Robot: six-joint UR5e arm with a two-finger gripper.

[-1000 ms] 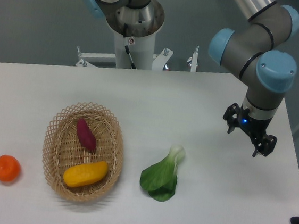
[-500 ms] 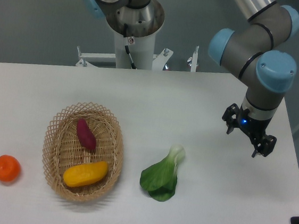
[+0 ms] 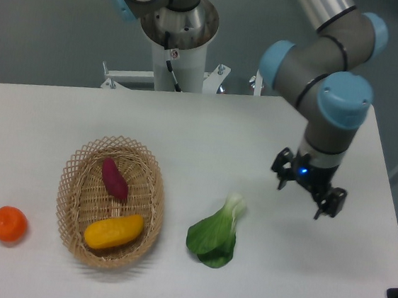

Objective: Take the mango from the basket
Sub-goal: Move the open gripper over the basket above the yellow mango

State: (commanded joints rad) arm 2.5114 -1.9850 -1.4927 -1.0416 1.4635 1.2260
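From my end the fingers point(image 3: 279, 181) stand wide apart w/ nothing between them, one dark tip at left, the other lower right. The gripper point(image 3: 300, 193) hangs above the right part of the desk point(image 3: 207, 136), not touching anything; a small blue light shows on its body. Above it I see the grey wrist w/ a blue cap, then the elbow joint w/ another blue cap, and the arm runs up out of the top edge.

Nearest thing to the gripper is the bok choy point(image 3: 216, 233), lying on the desk down and to the left, white stem end pointing up-right, green leaves toward the front. Clear gap between it and the fingers.

Further left sits the basket point(image 3: 75, 172), oval, long axis roughly front to back. The mango point(image 3: 113, 230) lies in its front half, tilted a bit, right end higher. The sweet potato point(image 3: 115, 178) lies in the back half, apart from the mango. Gripper is well apart from the basket, bok choy between them.

The tangerine point(image 3: 9, 223) sits on the desk left of the basket, near but not touching. Robot base stands behind the desk at top centre.
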